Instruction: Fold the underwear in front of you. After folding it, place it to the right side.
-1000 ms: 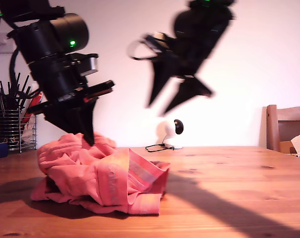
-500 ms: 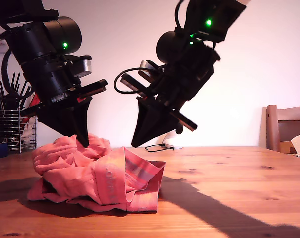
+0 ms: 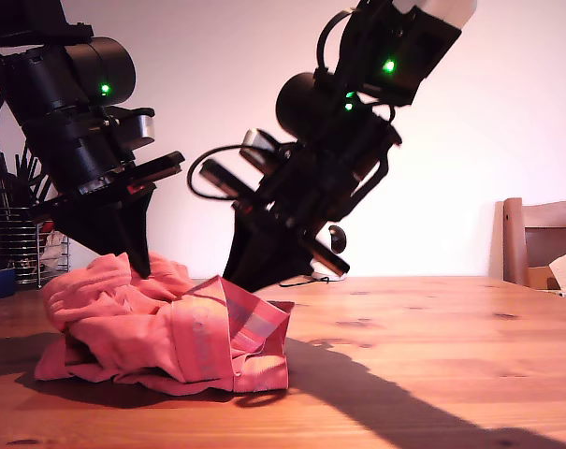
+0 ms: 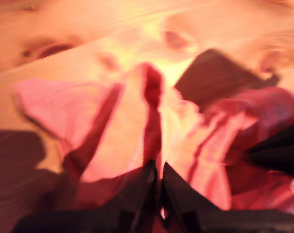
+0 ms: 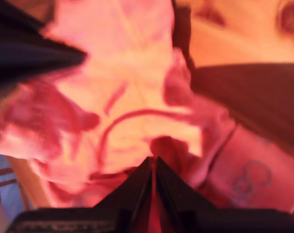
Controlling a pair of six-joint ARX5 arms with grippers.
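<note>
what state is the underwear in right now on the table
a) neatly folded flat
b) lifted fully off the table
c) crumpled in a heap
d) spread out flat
c: the underwear sits bunched and wrinkled on the wooden table, its waistband twisted up.

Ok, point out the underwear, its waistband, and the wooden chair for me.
underwear [image 3: 123,323], exterior view, on the crumpled coral body.
waistband [image 3: 234,332], exterior view, on the paler striped band.
wooden chair [image 3: 542,217], exterior view, on the backrest's top rail.
</note>
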